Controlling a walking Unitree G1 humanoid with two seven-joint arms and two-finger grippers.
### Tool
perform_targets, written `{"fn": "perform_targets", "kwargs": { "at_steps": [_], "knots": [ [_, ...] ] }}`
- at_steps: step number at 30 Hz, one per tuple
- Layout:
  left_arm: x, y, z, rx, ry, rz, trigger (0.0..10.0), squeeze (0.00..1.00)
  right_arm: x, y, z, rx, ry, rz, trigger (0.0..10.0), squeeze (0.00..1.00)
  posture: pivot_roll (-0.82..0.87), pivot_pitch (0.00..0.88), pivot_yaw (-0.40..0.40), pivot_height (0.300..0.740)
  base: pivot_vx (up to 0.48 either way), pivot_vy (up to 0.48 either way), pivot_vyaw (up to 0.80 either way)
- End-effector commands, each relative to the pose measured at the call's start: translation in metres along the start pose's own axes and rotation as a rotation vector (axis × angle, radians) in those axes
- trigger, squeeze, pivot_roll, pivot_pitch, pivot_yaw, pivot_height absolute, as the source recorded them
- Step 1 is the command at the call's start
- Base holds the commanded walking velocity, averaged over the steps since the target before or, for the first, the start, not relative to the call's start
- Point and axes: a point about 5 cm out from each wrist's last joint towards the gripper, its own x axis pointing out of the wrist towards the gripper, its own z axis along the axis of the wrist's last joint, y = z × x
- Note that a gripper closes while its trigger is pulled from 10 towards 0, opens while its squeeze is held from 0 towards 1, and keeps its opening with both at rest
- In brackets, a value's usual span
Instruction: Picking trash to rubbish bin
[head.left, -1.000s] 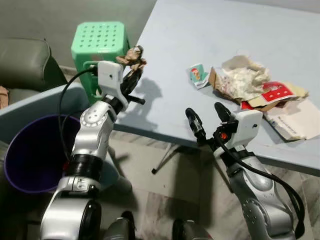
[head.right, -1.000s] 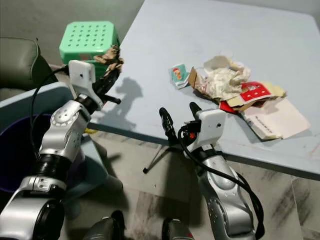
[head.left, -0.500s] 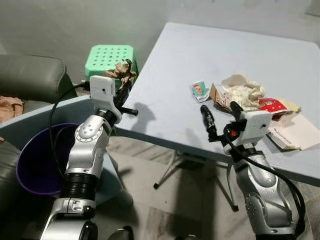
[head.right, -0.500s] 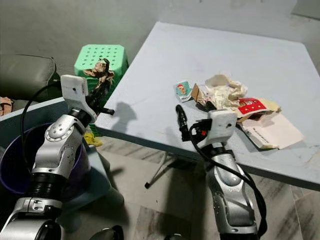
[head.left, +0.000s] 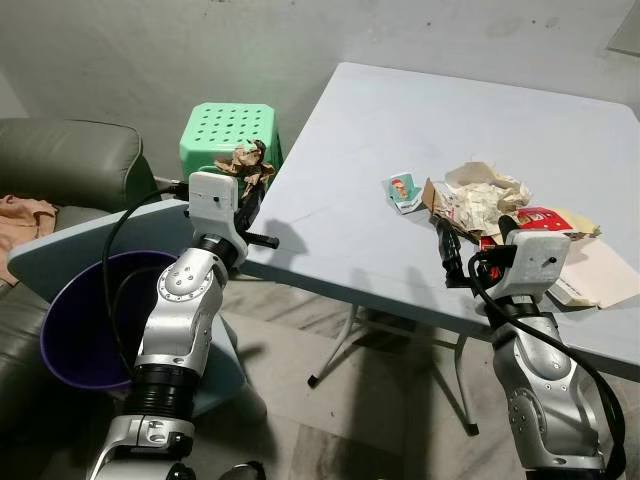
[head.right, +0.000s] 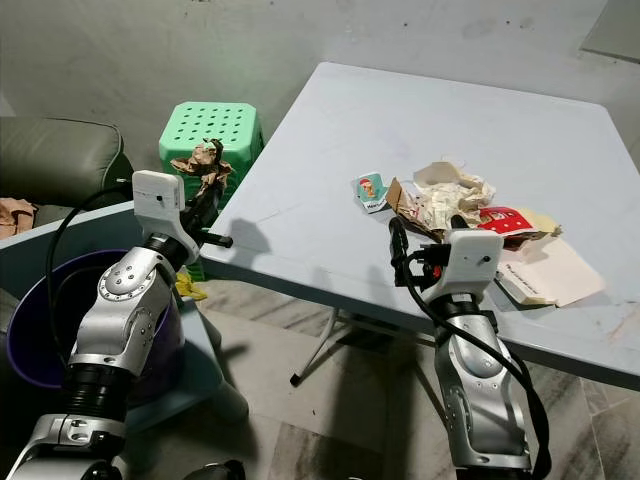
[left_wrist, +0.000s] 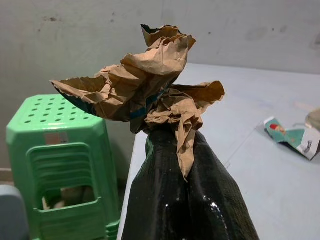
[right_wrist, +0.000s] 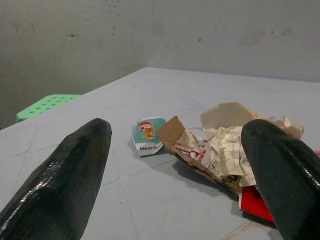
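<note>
One piece of trash is off the table (head.left: 360, 130) so far, and it has not yet reached the bin: the task looks to be at an early stage, with the carry under way and the drop still to come.

Furthest left, the purple rubbish bin (head.left: 75, 320) sits on a blue-grey plastic chair beside a grey sofa (head.left: 60, 165) and in front of the chair's backrest. Its inside is dark, and whether anything lies in it cannot be told.

Just right of the bin, the left end effector (head.left: 247, 180) is pressed together on a crumpled brown paper wad (left_wrist: 145, 75), held up in front of the green stool (head.left: 228, 130) near the table's corner. The wad is above and beside the bin's rim, not over its mouth, so a swing toward the bin is probably what the drop needs.

On the table, a small printed packet (head.left: 401, 191) lies alone. Just right of it is the main heap: a torn brown-and-white paper wrapper (right_wrist: 220, 147), a red-and-white carton (head.left: 543, 219) and flat printed paper (head.left: 595, 275) at the table's edge.

The right end effector (right_wrist: 180, 165) hovers low over the table in front of the heap with its fingers spread wide, holding nothing. All of that pile is judged still left to clear.
</note>
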Motion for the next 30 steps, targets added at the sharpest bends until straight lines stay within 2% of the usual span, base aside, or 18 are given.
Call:
{"fn": "perform_targets", "kwargs": {
  "at_steps": [1,3,4,7,9,12,16,20,26,30],
  "knots": [
    [-0.005,0.005,-0.002,0.034,0.003,0.034,10.0,0.0,-0.002,-0.001,-0.003,-0.023,0.004,-0.016,10.0,0.0,-0.06,0.1,-0.054,0.74,0.0,0.0,0.0],
    [-0.008,0.006,-0.002,0.035,-0.007,0.044,10.0,0.0,0.0,-0.001,-0.004,-0.018,0.007,-0.006,10.0,0.0,-0.06,0.094,-0.055,0.74,0.0,0.0,0.0],
    [-0.013,0.008,-0.005,0.068,-0.005,0.047,10.0,0.0,0.003,-0.003,-0.006,-0.018,0.02,-0.003,10.0,0.0,-0.06,0.1,-0.073,0.74,0.0,0.0,0.0],
    [-0.02,0.009,-0.006,0.065,-0.04,0.042,10.0,0.0,0.007,-0.006,-0.004,-0.029,0.019,-0.001,10.0,0.0,-0.07,0.082,-0.057,0.74,0.0,0.0,0.0],
    [-0.019,0.008,-0.007,0.061,-0.04,0.042,10.0,0.0,0.008,-0.007,-0.004,-0.032,0.016,0.004,10.0,0.0,-0.08,0.086,-0.042,0.74,0.0,0.0,0.0],
    [-0.019,0.01,-0.021,-0.007,0.009,0.017,10.0,0.0,0.002,-0.01,-0.013,-0.054,0.038,-0.037,10.0,0.0,-0.11,0.058,-0.033,0.74,0.0,0.0,0.0],
    [-0.018,0.008,-0.02,0.035,0.006,0.012,10.0,0.0,0.0,-0.008,-0.014,-0.042,0.034,-0.033,10.0,0.0,-0.1,0.046,-0.031,0.74,0.0,0.0,0.0],
    [-0.017,0.01,-0.019,0.025,-0.009,0.048,10.0,0.0,-0.002,-0.006,-0.026,-0.07,0.076,-0.047,10.0,0.0,-0.09,0.033,-0.034,0.74,0.0,0.0,0.0],
    [-0.019,0.013,-0.023,0.021,-0.001,0.066,10.0,0.0,0.0,-0.001,-0.027,-0.078,0.077,-0.027,10.0,0.0,-0.1,0.024,-0.03,0.74,0.0,0.0,0.0],
    [-0.017,0.014,-0.024,0.016,0.004,0.079,10.0,0.0,-0.001,-0.003,-0.029,-0.088,0.089,-0.031,10.0,0.0,-0.09,0.026,-0.038,0.74,0.0,0.0,0.73]
  ]
}}
